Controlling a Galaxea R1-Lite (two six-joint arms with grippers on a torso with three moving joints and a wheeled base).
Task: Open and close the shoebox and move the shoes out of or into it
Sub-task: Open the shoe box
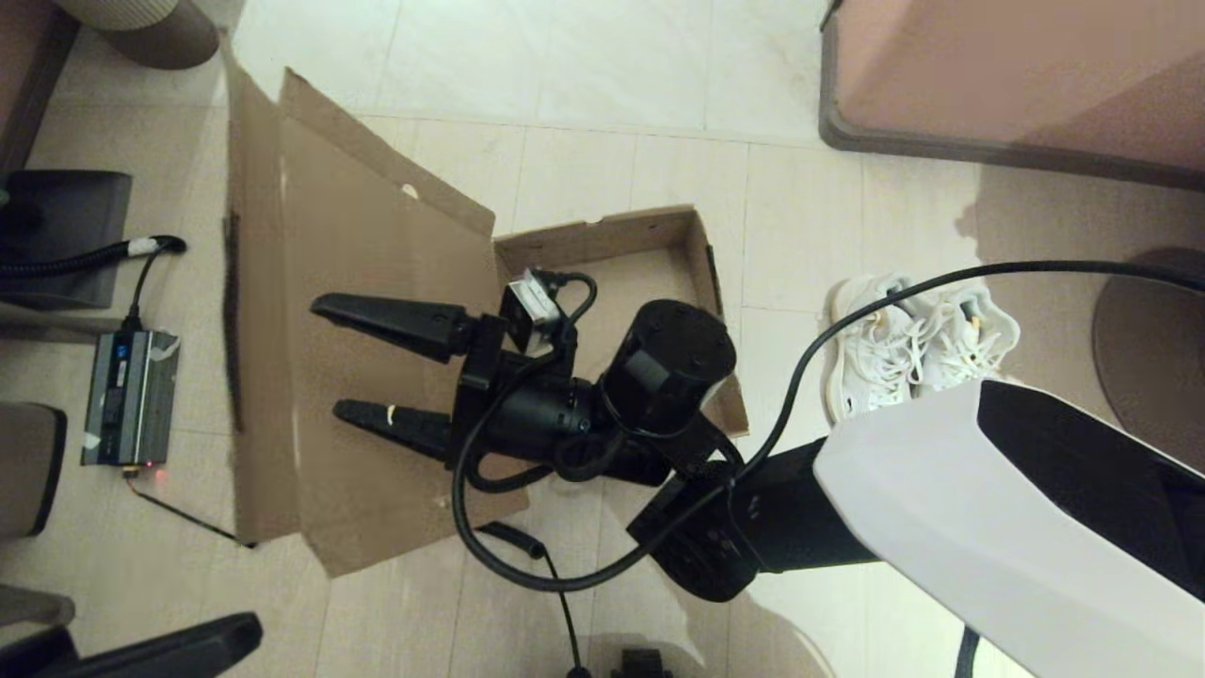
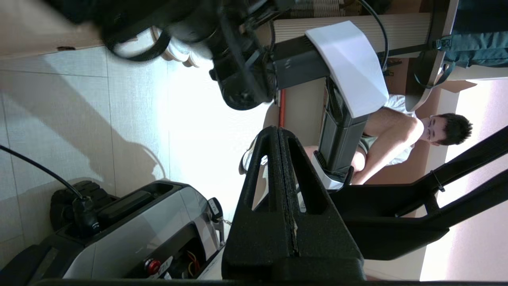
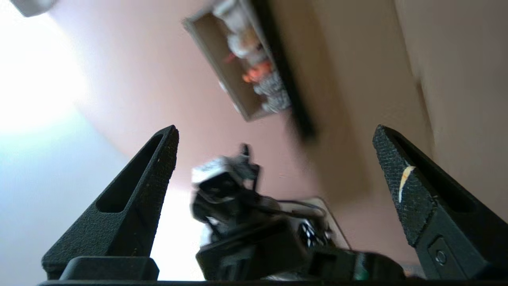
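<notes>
The brown cardboard shoebox (image 1: 602,226) lies open on the tiled floor, its big lid flap (image 1: 358,245) tilted up on the left. My right arm hides much of the tray; the part that shows holds no shoes. The white shoes (image 1: 913,344) sit side by side on the floor just right of the box. My right gripper (image 1: 328,358) hovers over the lid flap, pointing left, open and holding nothing; its fingers (image 3: 147,190) stand wide apart. My left gripper (image 2: 279,131) is shut on nothing and stays away from the box.
A grey power unit (image 1: 127,395) with cables lies on the floor left of the lid. A furniture edge (image 1: 1017,85) fills the back right and a round base (image 1: 1158,330) stands right of the shoes. A person (image 2: 416,135) sits beyond the robot.
</notes>
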